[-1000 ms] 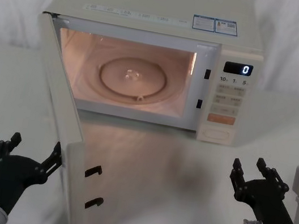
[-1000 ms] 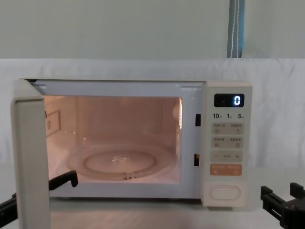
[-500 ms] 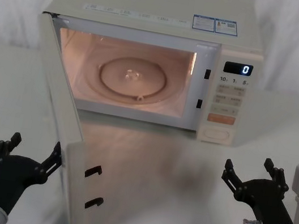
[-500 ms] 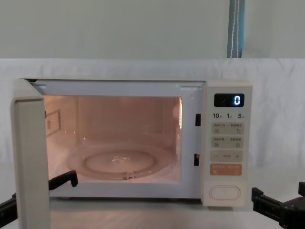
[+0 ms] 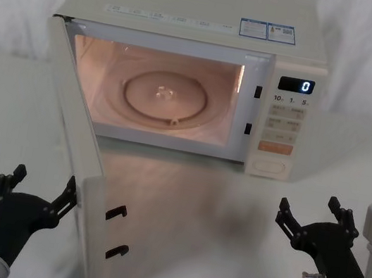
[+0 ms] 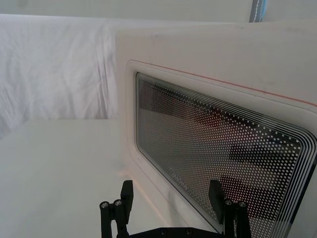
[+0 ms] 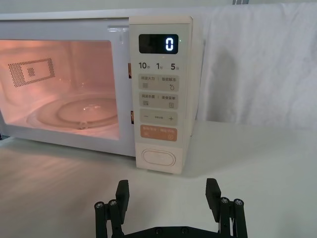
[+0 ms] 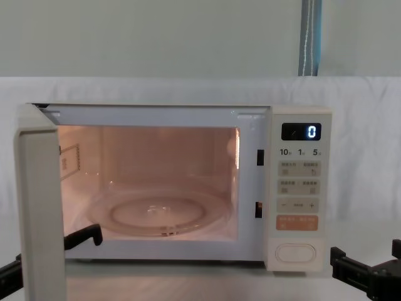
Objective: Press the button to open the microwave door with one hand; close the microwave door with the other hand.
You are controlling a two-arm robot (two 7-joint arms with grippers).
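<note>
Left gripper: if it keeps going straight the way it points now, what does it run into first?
Most likely the microwave door: the open left gripper faces the door's outer window side, with one finger already beside the door's free edge. The gap is hard to judge.

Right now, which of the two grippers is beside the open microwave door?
The left gripper: open, it sits just outside the microwave door. The right gripper, also open, is before the control panel.

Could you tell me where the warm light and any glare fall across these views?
Head view: the cream boxy microwave glows orange inside, spilling onto the white table. Chest view: the glass turntable catches highlights. Left wrist view: the broad cream door's dotted window looks dark. Right wrist view: the black digital display shines brightly.
</note>
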